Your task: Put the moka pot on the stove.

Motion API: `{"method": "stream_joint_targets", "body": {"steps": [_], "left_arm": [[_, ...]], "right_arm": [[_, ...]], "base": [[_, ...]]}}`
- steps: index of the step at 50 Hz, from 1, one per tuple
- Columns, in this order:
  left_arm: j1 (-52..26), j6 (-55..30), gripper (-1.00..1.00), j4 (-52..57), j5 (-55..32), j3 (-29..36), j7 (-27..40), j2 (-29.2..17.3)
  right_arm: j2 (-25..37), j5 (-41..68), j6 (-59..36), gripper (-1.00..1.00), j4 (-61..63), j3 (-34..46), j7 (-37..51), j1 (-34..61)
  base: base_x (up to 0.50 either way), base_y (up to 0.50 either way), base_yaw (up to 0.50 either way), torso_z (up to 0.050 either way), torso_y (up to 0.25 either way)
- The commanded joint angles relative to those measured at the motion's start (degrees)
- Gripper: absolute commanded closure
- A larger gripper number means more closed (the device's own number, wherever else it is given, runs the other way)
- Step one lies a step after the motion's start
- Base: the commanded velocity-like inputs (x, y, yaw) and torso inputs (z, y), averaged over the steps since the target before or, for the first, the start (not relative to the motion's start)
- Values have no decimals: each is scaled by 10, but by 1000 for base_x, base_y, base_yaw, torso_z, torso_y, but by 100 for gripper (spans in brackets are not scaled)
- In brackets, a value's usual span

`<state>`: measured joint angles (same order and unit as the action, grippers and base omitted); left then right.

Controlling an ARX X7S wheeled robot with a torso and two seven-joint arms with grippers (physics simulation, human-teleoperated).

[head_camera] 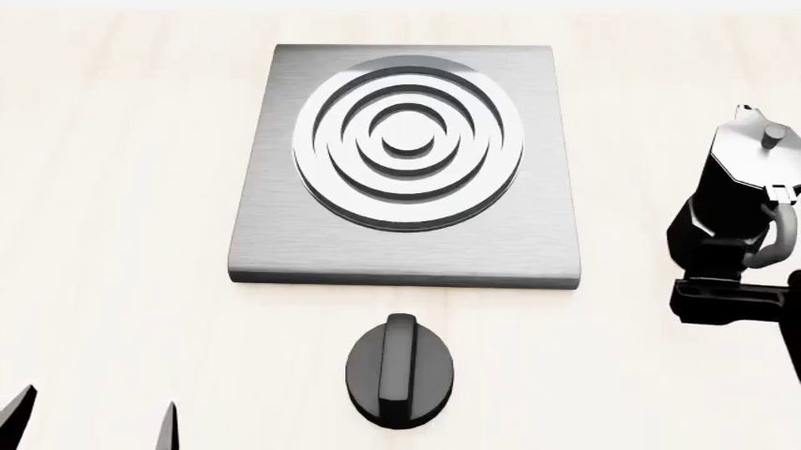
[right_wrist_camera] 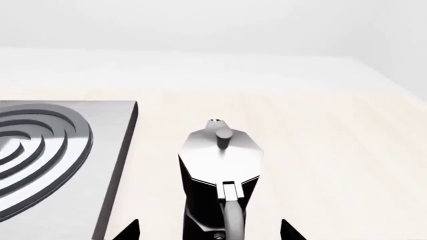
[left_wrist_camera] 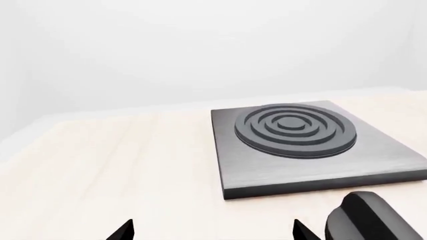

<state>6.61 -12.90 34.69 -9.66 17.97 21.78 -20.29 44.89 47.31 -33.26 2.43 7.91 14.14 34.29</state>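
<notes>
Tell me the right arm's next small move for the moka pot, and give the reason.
Probably ease the right claw forward so its fingers straddle the moka pot at its handle, then shut. In the right wrist view the fingertips stand apart on either side of the pot, touching nothing, and the pot rests on the table to the right of the stove, not on it.

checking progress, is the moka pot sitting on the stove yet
No, the moka pot stands on the table to the right of the stove, whose rings are bare.
</notes>
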Motion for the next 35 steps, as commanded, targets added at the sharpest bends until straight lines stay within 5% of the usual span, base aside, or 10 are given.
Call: {"method": "stream_joint_targets", "body": {"steps": [1, 35], "left_arm": [[0, 19, -100, -6, 0, -20, -13, 12], [-6, 23, -100, -23, -1, -14, -7, 10]], "right_arm": [[-23, -24, 7, -100, -32, -1, -15, 21], [-50, -57, 26, -100, -101, 26, -26, 45]], "base": [[0, 0, 0, 0, 0], [0, 0, 0, 0, 0]]}}
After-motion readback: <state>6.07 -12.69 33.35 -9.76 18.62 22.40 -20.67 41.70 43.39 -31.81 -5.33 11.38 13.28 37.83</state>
